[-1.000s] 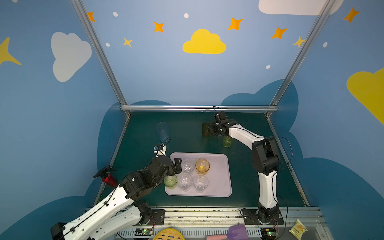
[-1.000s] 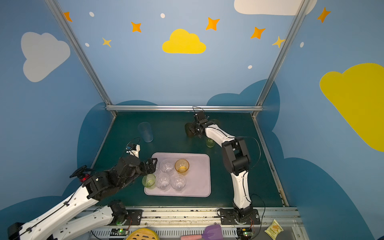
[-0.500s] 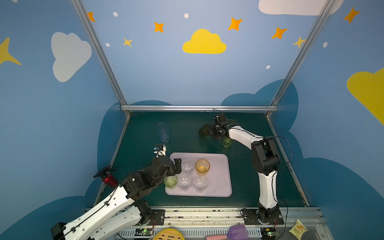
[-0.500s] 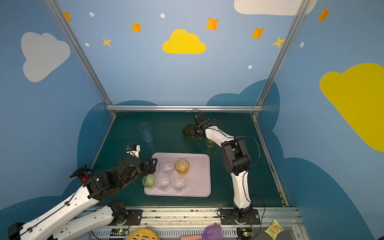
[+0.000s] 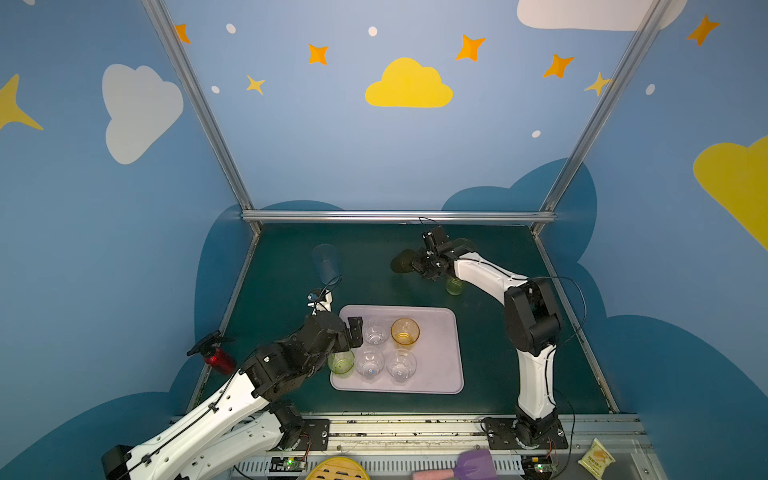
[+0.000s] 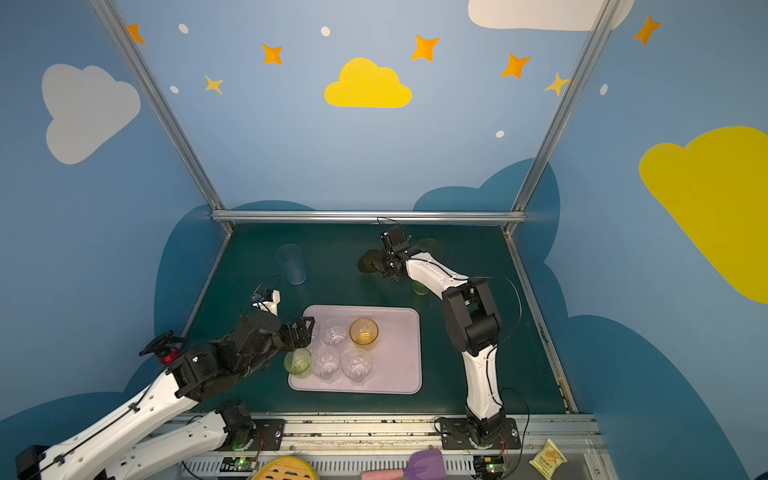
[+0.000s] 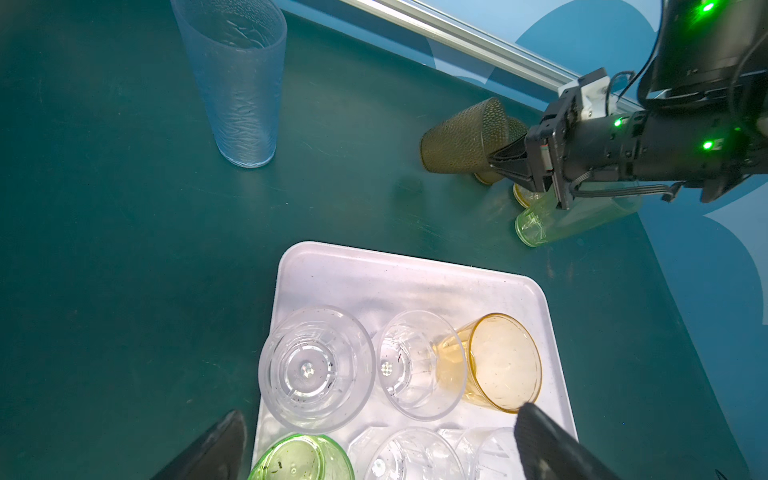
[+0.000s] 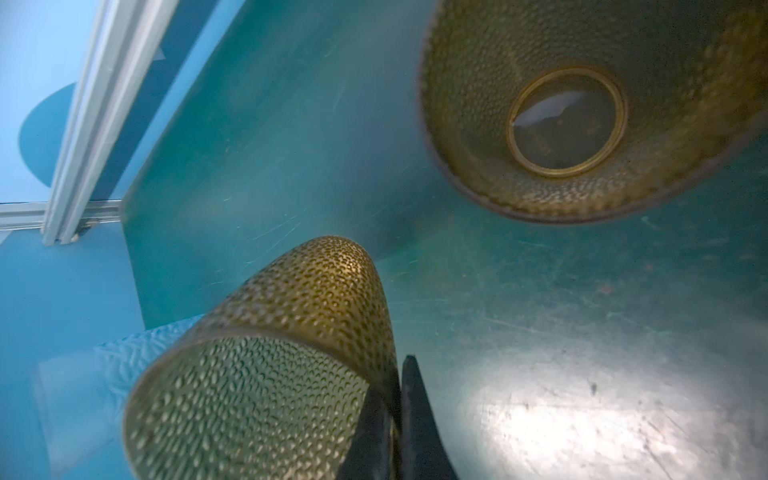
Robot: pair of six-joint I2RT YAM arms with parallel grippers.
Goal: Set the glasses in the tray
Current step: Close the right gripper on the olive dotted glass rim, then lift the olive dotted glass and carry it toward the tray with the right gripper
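Six glasses in tray | perhaps five outside | left fingers spread, empty | right fingers pinch brown glass

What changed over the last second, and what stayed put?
The right end effector closed on the rim of a brown dimpled glass and nudged it slightly leftward in both top views; it is now tilted on its side. The left end effector stayed open above the tray, and the glasses in the tray and the pale blue tall glass did not move.
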